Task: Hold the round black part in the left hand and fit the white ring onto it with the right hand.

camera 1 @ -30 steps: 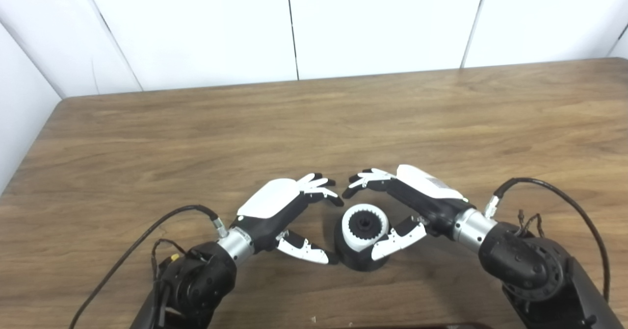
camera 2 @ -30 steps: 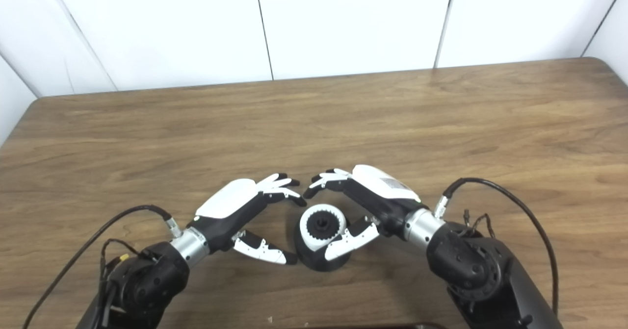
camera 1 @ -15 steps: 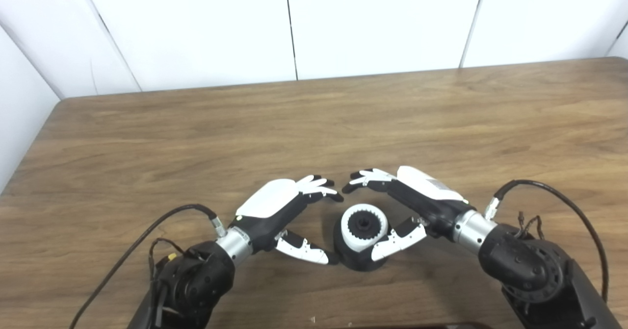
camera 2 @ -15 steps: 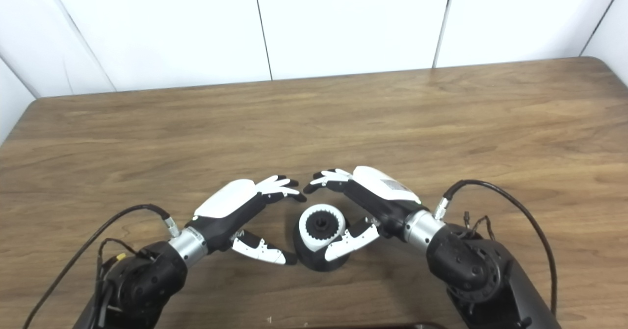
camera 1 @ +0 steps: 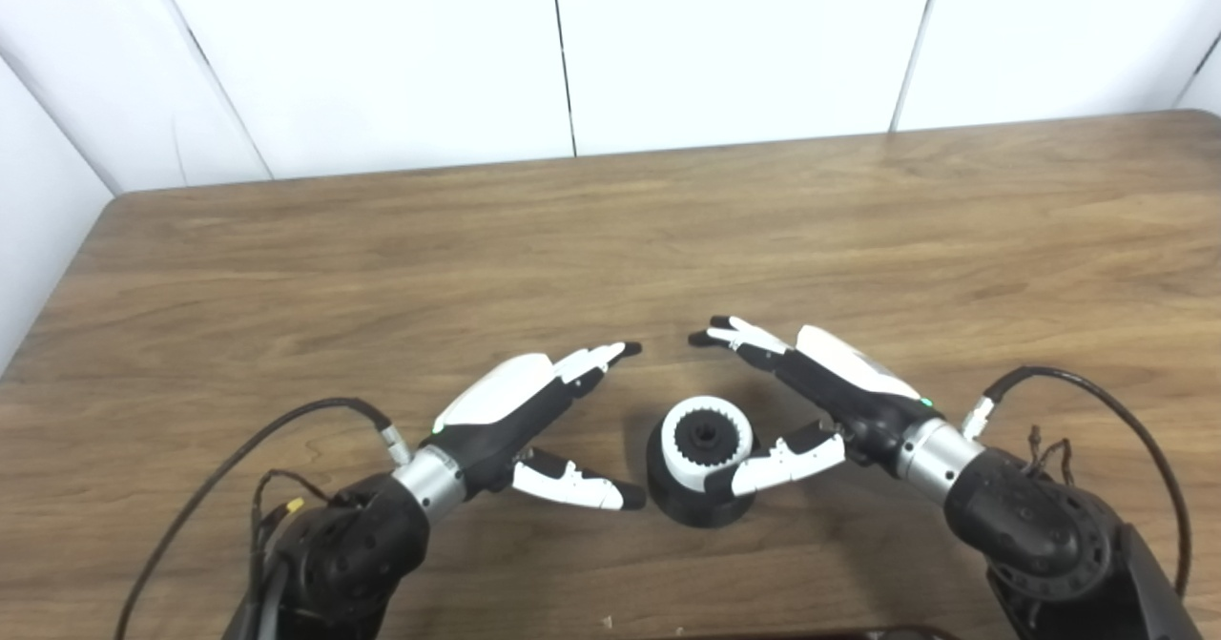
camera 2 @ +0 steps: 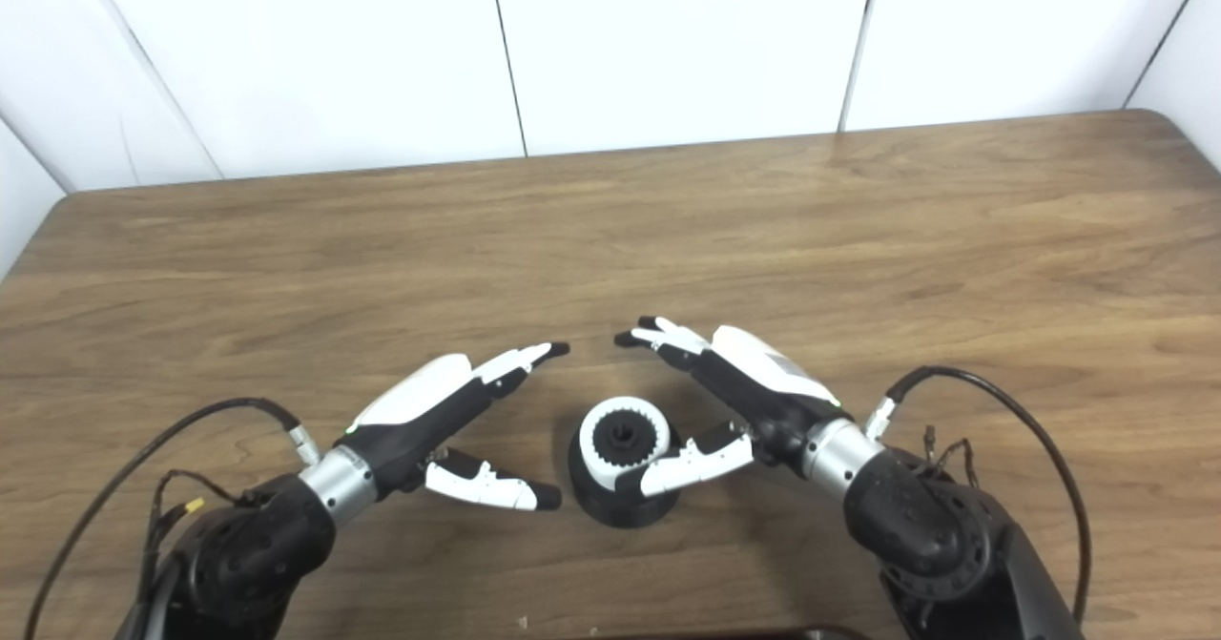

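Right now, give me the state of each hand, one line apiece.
Left hand: open, fingers spread, holding nothing, beside the round black part.
Right hand: open, holding nothing; its thumb lies across the part and white ring.

The wooden table (camera 1: 610, 239) has a brown grain surface with rounded far corners and reaches to the white wall panels at the far side. Directly on it, near the front edge and about the middle, stands the round black part (camera 1: 701, 502), upright. The white ring (camera 1: 706, 430) sits on top of this part.
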Tool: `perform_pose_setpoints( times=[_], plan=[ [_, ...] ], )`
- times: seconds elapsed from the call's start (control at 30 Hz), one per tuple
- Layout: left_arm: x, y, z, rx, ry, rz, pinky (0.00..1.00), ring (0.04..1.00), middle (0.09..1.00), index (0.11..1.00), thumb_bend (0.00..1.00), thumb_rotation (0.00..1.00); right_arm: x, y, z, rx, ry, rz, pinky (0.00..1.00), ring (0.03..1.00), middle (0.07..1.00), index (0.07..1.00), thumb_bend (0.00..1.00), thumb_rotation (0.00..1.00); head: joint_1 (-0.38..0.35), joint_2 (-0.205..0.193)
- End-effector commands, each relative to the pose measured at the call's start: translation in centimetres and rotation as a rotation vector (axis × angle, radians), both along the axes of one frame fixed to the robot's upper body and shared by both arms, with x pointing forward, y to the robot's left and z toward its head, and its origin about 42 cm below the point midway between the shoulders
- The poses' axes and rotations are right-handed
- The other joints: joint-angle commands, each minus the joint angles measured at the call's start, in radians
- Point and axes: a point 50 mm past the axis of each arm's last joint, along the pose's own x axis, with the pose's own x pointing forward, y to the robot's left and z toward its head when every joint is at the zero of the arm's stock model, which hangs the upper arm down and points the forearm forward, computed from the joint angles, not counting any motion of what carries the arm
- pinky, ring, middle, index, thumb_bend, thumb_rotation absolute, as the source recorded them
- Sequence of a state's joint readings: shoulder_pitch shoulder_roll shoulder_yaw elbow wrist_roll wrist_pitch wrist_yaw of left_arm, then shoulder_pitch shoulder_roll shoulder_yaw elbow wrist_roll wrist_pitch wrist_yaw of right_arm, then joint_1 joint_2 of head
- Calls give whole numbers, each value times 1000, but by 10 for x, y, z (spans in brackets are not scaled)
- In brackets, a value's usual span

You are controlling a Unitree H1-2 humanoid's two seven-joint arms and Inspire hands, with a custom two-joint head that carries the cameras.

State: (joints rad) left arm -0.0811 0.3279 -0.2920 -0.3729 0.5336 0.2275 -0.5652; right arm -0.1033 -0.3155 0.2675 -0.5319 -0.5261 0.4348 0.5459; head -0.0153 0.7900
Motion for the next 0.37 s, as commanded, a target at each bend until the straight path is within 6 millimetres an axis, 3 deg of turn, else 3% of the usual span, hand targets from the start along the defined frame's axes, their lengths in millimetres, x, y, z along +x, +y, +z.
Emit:
perform_pose_setpoints(
  times=[0.0,0.17,0.33],
  plan=[
    [3,8,15,-30,-45,26,986,1000,1000,1000,1000,546,-2,-1,14,54,-77,-21,896,1000,1000,952,907,577,-1,1],
    [-5,13,17,-144,-16,105,902,1000,1000,1000,1000,596,-9,-5,8,133,-55,-81,895,1000,1000,958,838,704,-5,-1],
    [-17,13,14,-257,-26,229,930,1000,1000,1000,853,769,-14,-7,2,240,-50,-162,908,972,991,946,742,868,-1,-2]
  ],
)
